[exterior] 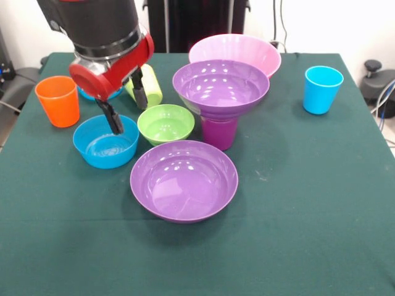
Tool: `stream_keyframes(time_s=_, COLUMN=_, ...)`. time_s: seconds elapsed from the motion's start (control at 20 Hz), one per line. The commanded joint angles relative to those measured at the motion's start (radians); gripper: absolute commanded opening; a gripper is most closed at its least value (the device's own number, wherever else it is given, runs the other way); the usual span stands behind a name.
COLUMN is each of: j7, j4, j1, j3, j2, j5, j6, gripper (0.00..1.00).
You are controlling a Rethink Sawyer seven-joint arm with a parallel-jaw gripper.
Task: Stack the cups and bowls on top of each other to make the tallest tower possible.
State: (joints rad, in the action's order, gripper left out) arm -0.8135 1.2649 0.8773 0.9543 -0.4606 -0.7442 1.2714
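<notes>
The tower is the purple cup with a wide purple bowl resting on it, at centre. My gripper is open and empty. One finger hangs over the far rim of a small blue bowl. The other finger is by the lime green cup, which lies on its side. The small green bowl stands on the table between the blue bowl and the tower. A second blue bowl is mostly hidden behind my gripper.
The second wide purple bowl sits in front of the tower. The big pink bowl is behind it. The orange cup stands upright at the left. The light blue cup stands upright at the right.
</notes>
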Motion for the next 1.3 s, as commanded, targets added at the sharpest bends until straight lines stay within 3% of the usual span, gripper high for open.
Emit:
stream_keyframes(time_s=0.05, j7=0.306, j4=-0.096, j1=-0.077, j3=-0.094, j2=0.098, j5=-0.114, j6=0.039, gripper=1.00)
stream_keyframes(time_s=0.9, j7=0.332, j4=-0.138, j1=-0.097, j3=-0.118, j2=0.130, j5=-0.110, j6=0.060, gripper=1.00)
stream_keyframes(time_s=1.3, j7=0.340, j4=-0.109, j1=-0.106, j3=-0.161, j2=0.120, j5=-0.149, j6=0.081, gripper=1.00)
